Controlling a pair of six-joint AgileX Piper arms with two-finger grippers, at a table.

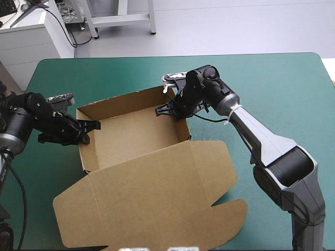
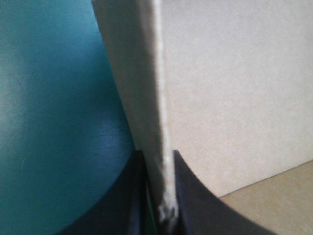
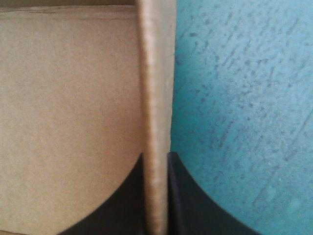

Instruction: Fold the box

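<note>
The brown box stands as an open tray with its walls raised and its wide lid lying flat toward the table's near edge. My left gripper is shut on the box's left wall; in the left wrist view that wall's edge runs up from between the black fingers. My right gripper is shut on the right wall near the far right corner. The right wrist view shows the wall's edge pinched between its fingers, with the tray's inside on one side.
The teal-green cover lies bare to the right of the box and along the far edge. A white cabinet stands beyond the table's far left corner.
</note>
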